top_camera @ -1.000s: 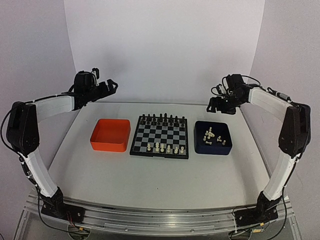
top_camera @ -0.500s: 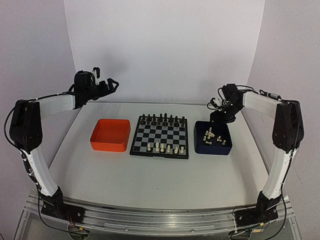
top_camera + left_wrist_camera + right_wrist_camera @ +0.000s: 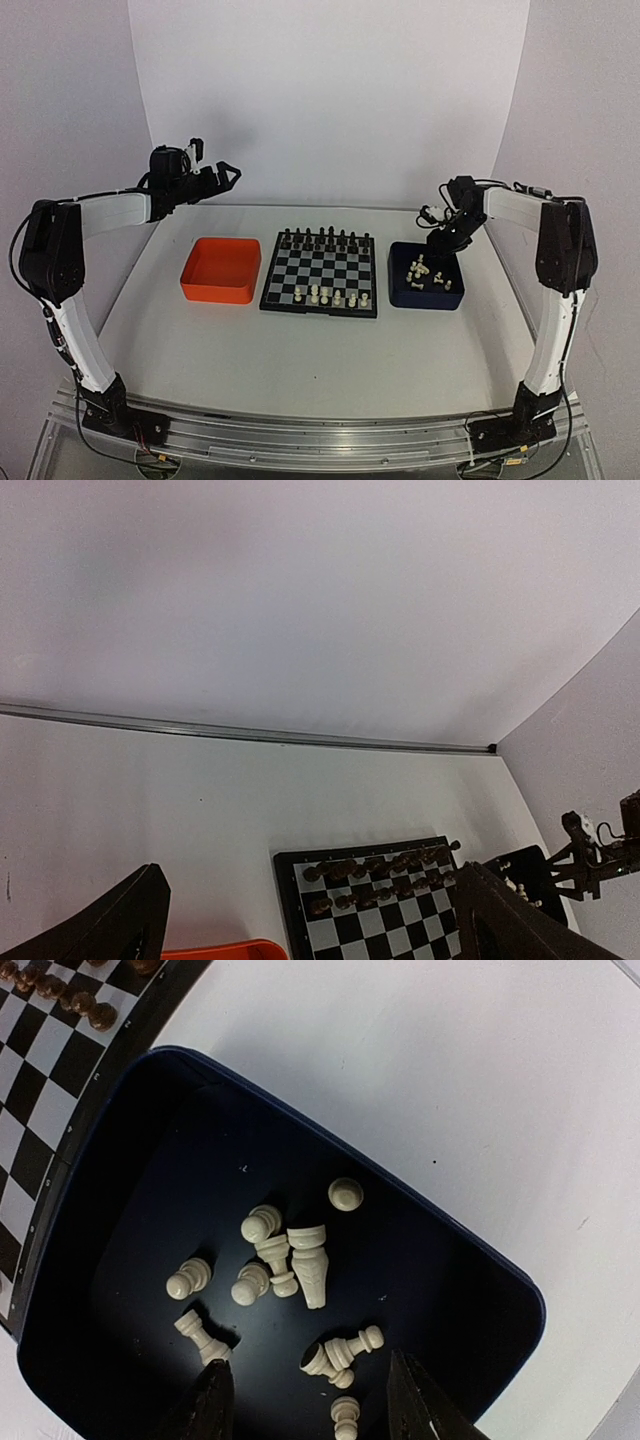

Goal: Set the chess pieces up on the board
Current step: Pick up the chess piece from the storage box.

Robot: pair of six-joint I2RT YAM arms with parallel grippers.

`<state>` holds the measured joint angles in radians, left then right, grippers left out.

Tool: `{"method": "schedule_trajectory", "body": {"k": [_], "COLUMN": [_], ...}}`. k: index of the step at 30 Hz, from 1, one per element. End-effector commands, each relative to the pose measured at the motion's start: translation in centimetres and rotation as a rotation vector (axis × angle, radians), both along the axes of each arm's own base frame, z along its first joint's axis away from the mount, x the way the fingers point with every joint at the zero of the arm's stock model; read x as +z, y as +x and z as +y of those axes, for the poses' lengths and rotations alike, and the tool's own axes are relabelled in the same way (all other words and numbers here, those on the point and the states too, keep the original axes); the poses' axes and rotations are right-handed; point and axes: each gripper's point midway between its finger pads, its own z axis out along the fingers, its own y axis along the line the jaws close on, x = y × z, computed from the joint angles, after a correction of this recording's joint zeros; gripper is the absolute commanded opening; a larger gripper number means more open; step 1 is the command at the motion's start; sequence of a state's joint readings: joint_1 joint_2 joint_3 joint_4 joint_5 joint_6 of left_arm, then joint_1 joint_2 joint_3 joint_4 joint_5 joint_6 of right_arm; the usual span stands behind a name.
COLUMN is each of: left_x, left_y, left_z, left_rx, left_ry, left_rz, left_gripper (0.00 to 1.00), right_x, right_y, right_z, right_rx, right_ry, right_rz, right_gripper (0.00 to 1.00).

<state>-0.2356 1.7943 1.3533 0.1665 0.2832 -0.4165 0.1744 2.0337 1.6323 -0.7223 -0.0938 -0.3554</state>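
right tool (image 3: 308, 1370), half open, empty, above chess pieces (image 3: 308, 1265) in blue tray (image 3: 130, 1210): centre on the piece directly beneath, avoiding neighbours. left tool (image 3: 228, 172) wide open, empty.

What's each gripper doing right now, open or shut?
Left gripper: jaws wide open, empty.
Right gripper: jaws apart, gripping nothing, above cream-white plastic chess pieces in dark blue square tray.

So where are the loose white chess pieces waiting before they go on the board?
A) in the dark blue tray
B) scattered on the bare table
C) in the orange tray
A: the cream-white chess pieces lie tumbled in the dark blue tray to the right of the board, and none show in the orange tray.
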Motion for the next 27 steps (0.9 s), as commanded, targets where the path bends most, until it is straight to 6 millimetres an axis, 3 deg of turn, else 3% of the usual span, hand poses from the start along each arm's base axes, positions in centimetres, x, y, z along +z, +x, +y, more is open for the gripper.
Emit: {"method": "schedule_trajectory", "body": {"k": [1,10,27], "left_x": [2.4,2.1,1.8], "left_y": [-0.2,-0.2,0.1], "left_z": [-0.9,-0.7,-1.1], "left_rx": [-0.05,-0.035,-0.048], "left_ry": [-0.026,-0.029,-0.032], "left_rz": [-0.081,-0.08,-0.071], "left_gripper": [1.0,1.0,1.0], "right_x": [-0.4,-2.3,-5.6], "right_y": [0.5,0.4,0.4], "right_z": [0.5,0.0,-0.4], "right_rx": [0.033,0.034,0.028], "right_ry": [0.013,-0.025,-0.056], "right_rz": [0.006,0.039,0.097], "right_gripper": [0.49,0.38,0.3]}}
